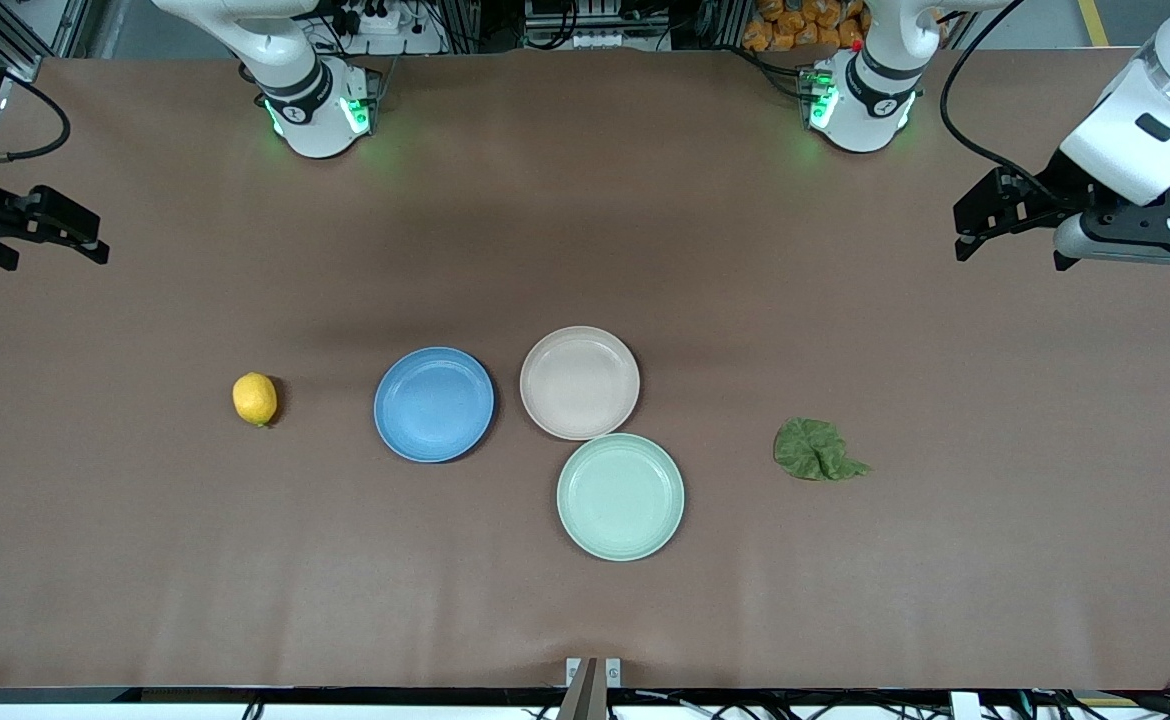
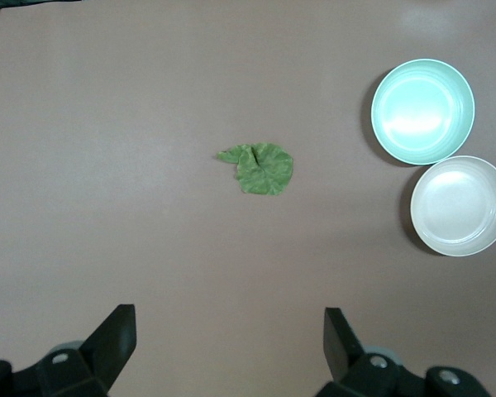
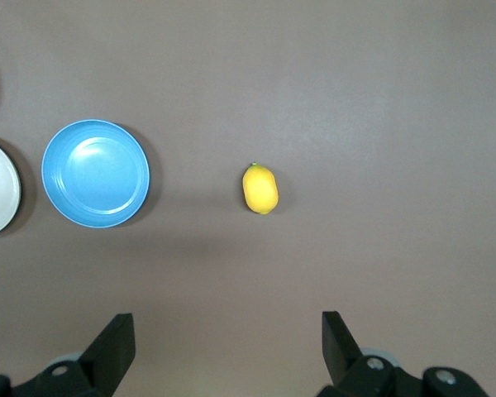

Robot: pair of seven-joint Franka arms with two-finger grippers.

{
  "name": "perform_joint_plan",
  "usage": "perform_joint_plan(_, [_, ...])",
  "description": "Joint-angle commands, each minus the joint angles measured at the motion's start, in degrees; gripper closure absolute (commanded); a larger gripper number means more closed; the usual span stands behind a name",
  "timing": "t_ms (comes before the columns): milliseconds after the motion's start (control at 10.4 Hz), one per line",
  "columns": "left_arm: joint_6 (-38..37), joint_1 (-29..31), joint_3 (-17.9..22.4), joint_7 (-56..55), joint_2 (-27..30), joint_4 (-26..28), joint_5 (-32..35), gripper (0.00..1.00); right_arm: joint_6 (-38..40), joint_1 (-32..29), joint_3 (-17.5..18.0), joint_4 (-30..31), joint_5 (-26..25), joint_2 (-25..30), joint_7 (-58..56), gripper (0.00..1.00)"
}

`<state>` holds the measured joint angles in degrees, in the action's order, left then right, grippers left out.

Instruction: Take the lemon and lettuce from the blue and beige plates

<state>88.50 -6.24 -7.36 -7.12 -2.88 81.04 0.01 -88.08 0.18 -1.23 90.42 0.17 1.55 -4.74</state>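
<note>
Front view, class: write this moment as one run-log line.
lemon: on table, off blue plate | lettuce: on table, off beige plate | left claw: open, waiting | right claw: open, waiting

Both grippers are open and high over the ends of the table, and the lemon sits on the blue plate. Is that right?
Not quite. In the front view the lemon lies on the bare table beside the blue plate, toward the right arm's end. The left gripper and right gripper are open, as stated.
</note>
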Motion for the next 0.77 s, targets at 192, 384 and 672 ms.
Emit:
perform_joint_plan(192, [-1.1, 0.4, 0.1, 1.4, 1.2, -0.4, -1.2, 0.00, -0.2, 0.1, 0.1, 1.2, -2.3, 1.3, 0.9, 0.00])
perform_joint_plan(384, [-1.1, 0.4, 0.0, 1.4, 1.2, -0.4, -1.2, 0.00, -0.2, 0.1, 0.0, 0.5, -3.2, 0.7, 0.9, 0.00])
perform_joint_plan(672, [-1.1, 0.4, 0.0, 1.4, 1.3, -0.4, -1.2, 0.00, -0.2, -0.4, 0.0, 0.5, -3.5, 0.0, 0.9, 0.00])
